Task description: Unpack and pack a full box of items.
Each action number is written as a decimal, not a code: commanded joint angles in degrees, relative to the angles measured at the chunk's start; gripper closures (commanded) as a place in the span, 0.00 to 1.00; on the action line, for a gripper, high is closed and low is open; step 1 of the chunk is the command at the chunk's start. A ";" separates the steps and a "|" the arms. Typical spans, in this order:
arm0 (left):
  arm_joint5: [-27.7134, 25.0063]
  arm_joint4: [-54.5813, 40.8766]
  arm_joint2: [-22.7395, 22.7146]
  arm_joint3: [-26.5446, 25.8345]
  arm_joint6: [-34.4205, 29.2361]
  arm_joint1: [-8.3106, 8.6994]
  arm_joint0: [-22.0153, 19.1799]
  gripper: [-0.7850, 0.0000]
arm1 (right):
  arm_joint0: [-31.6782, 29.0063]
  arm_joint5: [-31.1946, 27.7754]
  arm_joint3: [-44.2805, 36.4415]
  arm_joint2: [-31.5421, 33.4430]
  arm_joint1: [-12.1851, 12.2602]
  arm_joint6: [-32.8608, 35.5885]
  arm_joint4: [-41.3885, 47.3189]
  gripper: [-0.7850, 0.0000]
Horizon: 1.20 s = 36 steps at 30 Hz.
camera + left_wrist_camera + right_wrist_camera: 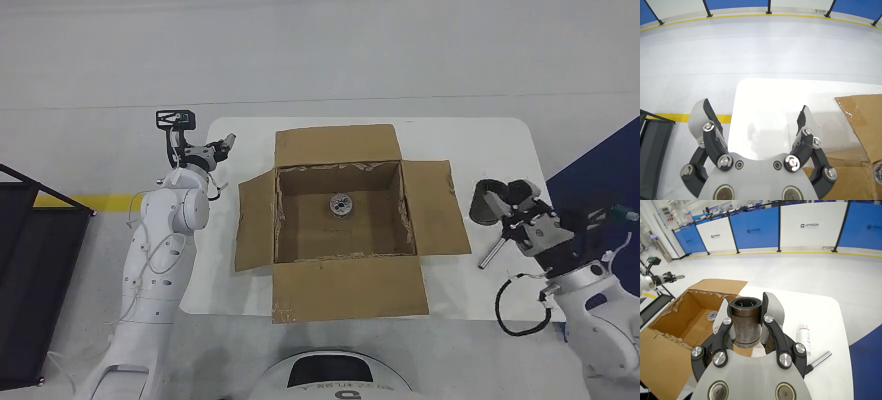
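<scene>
An open cardboard box (340, 262) stands in the middle of the white table (480, 140). One small round metal part (341, 204) lies on its floor, and the right wrist view shows that part (712, 315) too. My right gripper (745, 300) is shut on a dark metal cylinder (745, 321) with a hollow bore, held above the table just right of the box (677, 317). From above, the cylinder (484, 203) sits off the box's right flap. My left gripper (755, 106) hangs open and empty over the table's far left corner, left of the box (857, 121).
A white tube (806, 340) and a shiny metal rod (820, 359) lie on the table to the right of the box; the rod (491, 252) lies near my right arm. A black rack (30, 270) stands on the floor left of the table.
</scene>
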 commanded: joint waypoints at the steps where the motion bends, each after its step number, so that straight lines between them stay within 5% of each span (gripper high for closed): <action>1: 0.00 -0.01 -0.02 0.00 0.00 0.00 0.00 0.00 | 0.96 -0.48 -2.59 -3.14 0.13 3.16 -4.04 1.00; 6: 0.00 -0.01 -0.02 0.00 0.00 0.00 0.00 0.00 | 9.98 -2.15 -2.59 -17.09 0.49 10.21 -14.96 1.00; 11: 0.00 -0.01 -0.02 0.00 0.00 0.00 0.00 0.00 | 21.78 5.08 -2.03 -32.09 -0.35 21.78 -20.99 1.00; 17: 0.00 -0.01 -0.02 0.00 0.00 0.00 0.00 0.00 | 28.56 9.71 -0.18 -39.13 -1.40 25.52 -22.82 1.00; 22: 0.00 -0.01 -0.02 0.00 0.00 0.00 0.00 0.00 | 24.68 10.63 -2.59 -33.25 -1.36 19.23 -18.42 1.00; 28: 0.00 -0.01 -0.02 0.00 0.00 0.00 0.00 0.00 | 9.20 10.69 -1.68 -12.81 -1.48 4.27 -6.28 1.00; 31: 0.00 -0.01 -0.02 0.00 0.00 0.00 0.00 0.00 | 1.83 9.38 2.60 -2.86 -2.13 -0.98 2.04 0.90; 36: 0.00 -0.01 -0.02 0.00 0.00 0.00 0.00 0.00 | -4.04 14.40 10.54 5.64 -3.14 1.76 11.54 0.85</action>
